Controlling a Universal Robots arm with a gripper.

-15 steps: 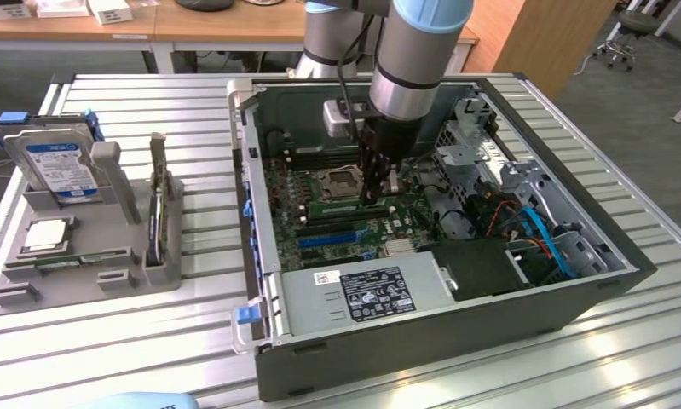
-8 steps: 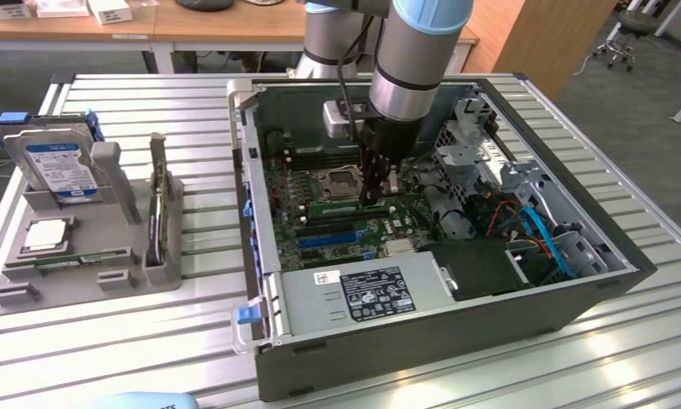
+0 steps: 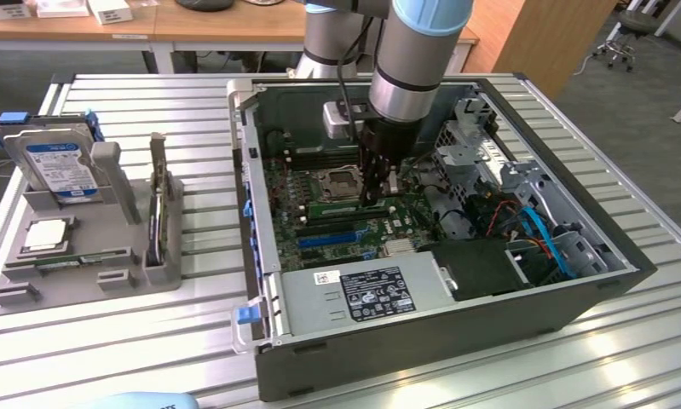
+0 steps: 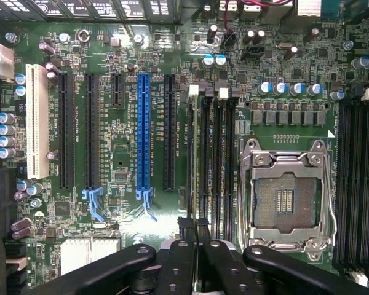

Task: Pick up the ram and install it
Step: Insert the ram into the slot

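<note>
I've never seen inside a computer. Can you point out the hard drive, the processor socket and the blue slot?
Hard drive (image 3: 61, 166): exterior view, on its blue label.
Socket (image 4: 286, 200): wrist view, on its central pin field.
Blue slot (image 4: 143, 132): wrist view, halfway along its length.

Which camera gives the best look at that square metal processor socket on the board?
The wrist view: the processor socket faces the camera head-on, its whole metal frame in sight. The exterior view shows the processor socket at a slant, just beside the arm.
</note>
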